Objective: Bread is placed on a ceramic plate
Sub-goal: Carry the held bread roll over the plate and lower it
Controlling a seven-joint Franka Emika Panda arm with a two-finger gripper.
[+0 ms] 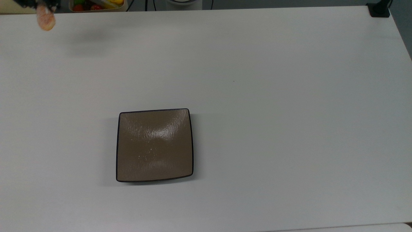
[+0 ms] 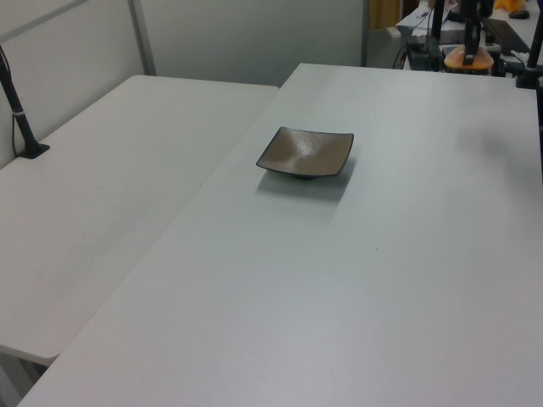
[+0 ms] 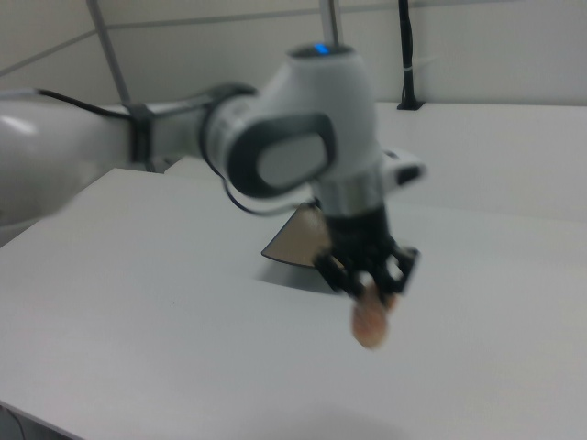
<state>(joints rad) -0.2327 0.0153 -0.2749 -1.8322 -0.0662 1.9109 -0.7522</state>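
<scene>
The bread (image 1: pixel 46 20), a small orange-brown roll, hangs in the air at the top view's far upper left, above the white table (image 1: pixel 257 96). My gripper (image 3: pixel 374 290) is shut on the bread (image 3: pixel 371 323) and holds it by its top end. In the left view the bread (image 2: pixel 468 58) hangs at the far upper right under my gripper (image 2: pixel 470 42). The square brown ceramic plate (image 1: pixel 154 145) lies bare on the table, far from the bread. The plate (image 2: pixel 305 152) sits mid-table in the left view; in the right view my arm hides most of the plate (image 3: pixel 298 240).
A tray with colourful items (image 1: pixel 96 4) sits beyond the table's far edge at the top view's upper left. A black clamp (image 1: pixel 379 9) grips the top view's upper right corner. A second white table (image 2: pixel 110 170) stands on the left view's left.
</scene>
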